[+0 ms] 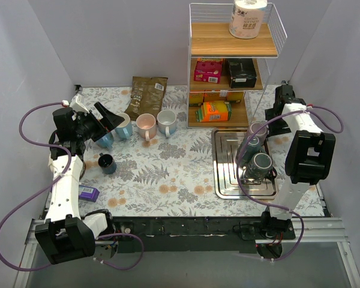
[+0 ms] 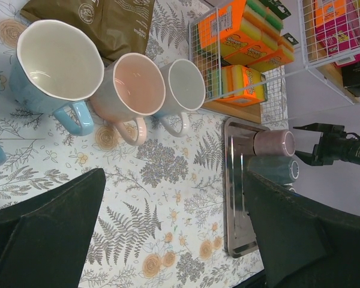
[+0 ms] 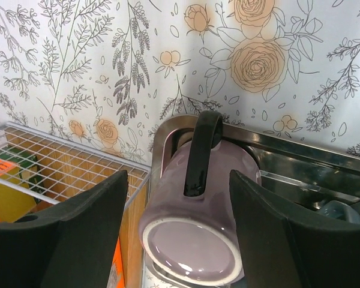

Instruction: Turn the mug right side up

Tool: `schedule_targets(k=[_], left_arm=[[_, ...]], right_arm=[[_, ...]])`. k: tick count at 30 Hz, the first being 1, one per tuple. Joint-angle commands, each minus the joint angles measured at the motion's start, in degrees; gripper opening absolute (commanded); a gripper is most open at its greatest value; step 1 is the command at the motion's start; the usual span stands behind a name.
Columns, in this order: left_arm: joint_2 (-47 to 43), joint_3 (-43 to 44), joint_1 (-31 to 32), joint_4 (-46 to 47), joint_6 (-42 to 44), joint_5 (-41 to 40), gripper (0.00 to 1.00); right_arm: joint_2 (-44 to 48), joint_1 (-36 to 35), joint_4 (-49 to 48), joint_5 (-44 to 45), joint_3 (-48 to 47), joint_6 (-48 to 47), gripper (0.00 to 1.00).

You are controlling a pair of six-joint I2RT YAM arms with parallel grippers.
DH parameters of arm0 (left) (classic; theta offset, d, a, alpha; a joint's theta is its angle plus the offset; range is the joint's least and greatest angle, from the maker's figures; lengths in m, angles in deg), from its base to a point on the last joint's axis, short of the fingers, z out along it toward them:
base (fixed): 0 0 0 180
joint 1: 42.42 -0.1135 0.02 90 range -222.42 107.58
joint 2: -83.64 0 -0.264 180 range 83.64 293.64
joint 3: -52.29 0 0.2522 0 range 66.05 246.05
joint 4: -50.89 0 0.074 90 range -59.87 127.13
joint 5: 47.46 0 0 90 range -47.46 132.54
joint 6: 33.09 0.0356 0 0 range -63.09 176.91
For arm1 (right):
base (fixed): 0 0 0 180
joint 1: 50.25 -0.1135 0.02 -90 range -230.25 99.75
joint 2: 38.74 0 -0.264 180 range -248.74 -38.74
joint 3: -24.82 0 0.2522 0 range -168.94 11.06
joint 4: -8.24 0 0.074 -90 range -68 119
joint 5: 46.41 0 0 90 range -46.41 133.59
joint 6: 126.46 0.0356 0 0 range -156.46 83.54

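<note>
A purple mug [image 1: 257,129] with a black handle stands upside down at the far end of the metal tray [image 1: 225,175]. In the right wrist view the mug [image 3: 195,210] shows its base, with the handle pointing sideways. My right gripper [image 3: 179,180] is open, one finger on each side of the mug, with gaps showing; it also shows in the top view [image 1: 266,125]. My left gripper [image 1: 111,125] is open and empty above the left mugs, and in its own view [image 2: 174,180] it hangs over bare tablecloth. The purple mug [image 2: 274,143] shows there too.
Two grey-teal mugs [image 1: 250,147] [image 1: 262,165] lie on the tray nearer me. Upright blue [image 1: 123,126], pink [image 1: 146,125] and pale [image 1: 167,122] mugs stand in a row. A small dark mug [image 1: 106,162], a brown bag [image 1: 147,93] and a wire shelf rack [image 1: 228,78] are close by.
</note>
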Motion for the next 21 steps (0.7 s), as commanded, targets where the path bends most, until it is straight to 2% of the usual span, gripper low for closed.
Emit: schedule_targets(k=[1,6,11,13,16,21], left_arm=[[0.25,-0.44,0.26,0.98,0.64,-0.84,0.98],[0.78,-0.70,0.26,0.90,0.73,-1.28,0.98],[1.13,-0.70,0.34,0.98,0.73,-1.46,0.98],[1.13,-0.70,0.26,0.98,0.82,-1.63,0.98],[1.22,-0.70,0.26,0.90,0.82,-1.72,0.98],[1.04,-0.70,0.26,0.90,0.82,-1.99,0.98]], right_arm=[[-1.82,0.13,0.21,1.79,-0.23,1.16,0.75],[-3.23,0.13,-0.41,1.61,-0.23,1.51,0.73],[-3.58,0.13,-2.26,1.43,0.65,1.51,0.63],[-3.84,0.13,-2.87,1.00,0.91,1.51,0.53],[-4.02,0.13,-3.48,0.82,1.61,1.69,0.46],[-3.58,0.13,-5.07,0.38,2.67,1.07,0.17]])
